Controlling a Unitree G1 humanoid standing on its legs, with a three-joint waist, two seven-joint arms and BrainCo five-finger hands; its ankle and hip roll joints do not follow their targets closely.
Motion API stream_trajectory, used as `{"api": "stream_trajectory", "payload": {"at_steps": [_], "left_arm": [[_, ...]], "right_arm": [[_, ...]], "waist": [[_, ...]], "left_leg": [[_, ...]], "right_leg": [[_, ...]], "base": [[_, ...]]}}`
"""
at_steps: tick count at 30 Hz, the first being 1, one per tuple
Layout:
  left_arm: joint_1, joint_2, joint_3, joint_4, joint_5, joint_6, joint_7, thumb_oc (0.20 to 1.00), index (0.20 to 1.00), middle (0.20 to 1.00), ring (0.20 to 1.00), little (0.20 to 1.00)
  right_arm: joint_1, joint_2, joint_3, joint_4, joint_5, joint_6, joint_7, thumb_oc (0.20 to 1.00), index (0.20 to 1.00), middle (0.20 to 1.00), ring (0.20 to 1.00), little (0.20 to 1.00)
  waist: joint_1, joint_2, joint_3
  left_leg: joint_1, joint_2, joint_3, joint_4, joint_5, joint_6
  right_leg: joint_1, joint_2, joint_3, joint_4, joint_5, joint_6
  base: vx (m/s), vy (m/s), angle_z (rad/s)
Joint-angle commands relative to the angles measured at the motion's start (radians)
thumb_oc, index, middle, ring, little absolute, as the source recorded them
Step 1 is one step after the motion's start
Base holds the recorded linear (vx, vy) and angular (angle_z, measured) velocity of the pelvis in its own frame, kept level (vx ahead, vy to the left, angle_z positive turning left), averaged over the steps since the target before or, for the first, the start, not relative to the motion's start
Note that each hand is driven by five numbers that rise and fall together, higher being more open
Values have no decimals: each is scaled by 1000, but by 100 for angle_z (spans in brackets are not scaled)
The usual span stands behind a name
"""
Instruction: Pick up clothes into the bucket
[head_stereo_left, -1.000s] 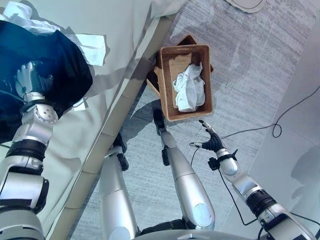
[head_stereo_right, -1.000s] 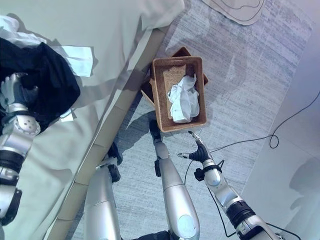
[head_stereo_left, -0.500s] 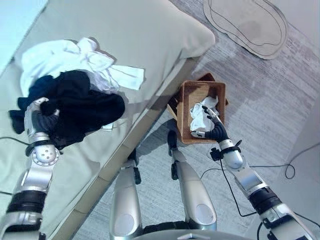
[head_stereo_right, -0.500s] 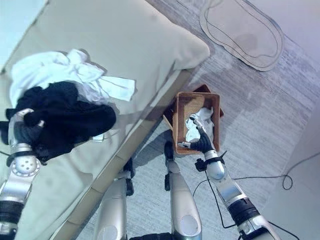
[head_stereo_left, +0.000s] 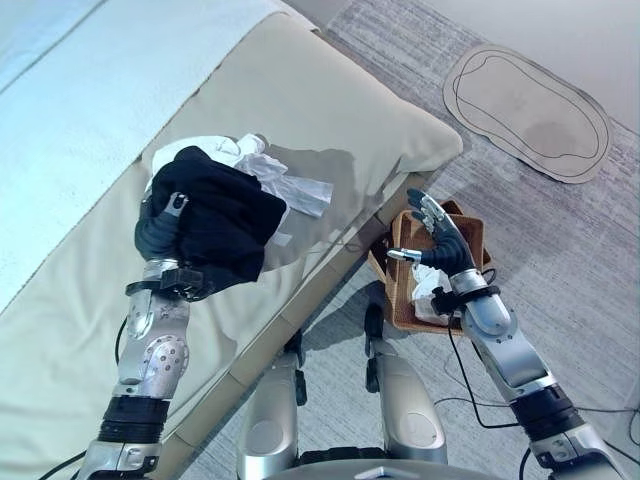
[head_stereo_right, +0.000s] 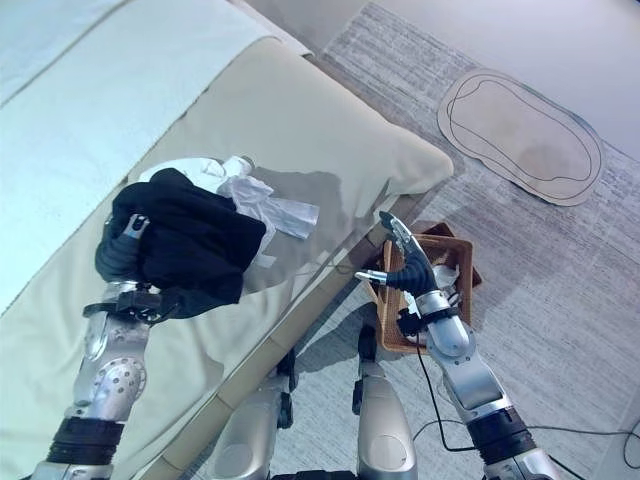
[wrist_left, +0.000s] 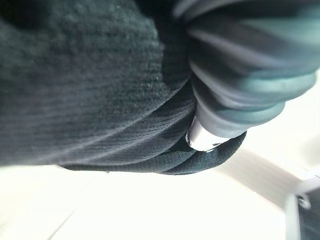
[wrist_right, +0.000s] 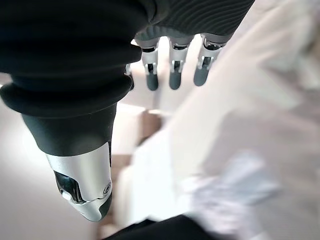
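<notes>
The left hand is clenched on a bunched black knitted garment, lifted off the beige bed cover. The right hand, fingers spread and empty, hovers above the brown woven basket. Next, probably: carry the garment across to the basket.
</notes>
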Motion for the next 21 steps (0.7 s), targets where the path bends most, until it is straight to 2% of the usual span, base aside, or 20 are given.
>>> {"api": "stream_trajectory", "payload": {"at_steps": [1,2,6,10,18,21], "left_arm": [[-5,49,-35,-90,-58,-13,-102,200,200,200,200,200],[-12,74,-84,-104,-81,13,-136,200,200,200,200,200],[-31,108,-146,-121,-97,34,-162,200,200,200,200,200],[-74,180,-256,-170,-115,75,-201,200,200,200,200,200],[-113,213,-358,-154,-108,114,-222,200,200,200,200,200],[-130,228,-386,-155,-108,121,-226,200,200,200,200,200]], "right_arm": [[-25,-29,42,-76,42,-58,57,1000,1000,1000,1000,1000],[-63,-38,80,-89,71,-50,87,1000,1000,1000,1000,1000],[-112,-41,138,-74,149,-31,132,1000,1000,1000,1000,1000],[-213,-78,238,-84,247,-3,206,1000,1000,1000,1000,1000],[-254,-97,341,-102,448,57,315,1000,1000,1000,1000,1000],[-282,-137,392,-127,523,91,358,1000,1000,1000,1000,1000]], "waist": [[-1,-45,-175],[1,-45,-199],[4,-47,-230],[8,-48,-276],[11,-54,-320],[10,-57,-329]], "left_leg": [[3,-38,-14,17,-34,17],[22,-38,-15,3,-29,15],[55,-32,-13,-19,-24,9],[105,-22,-13,-54,-17,-1],[167,-11,-5,-89,-15,-9],[186,-7,-4,-96,-16,-12]], "right_leg": [[33,11,-25,-20,-35,25],[53,14,-28,-30,-38,25],[89,17,-36,-47,-42,25],[142,21,-48,-74,-49,24],[206,25,-59,-101,-55,27],[223,26,-60,-100,-60,27]], "base": [[97,-39,3],[75,-32,4],[74,-28,2],[85,-27,2],[75,-16,5],[52,-7,-1]]}}
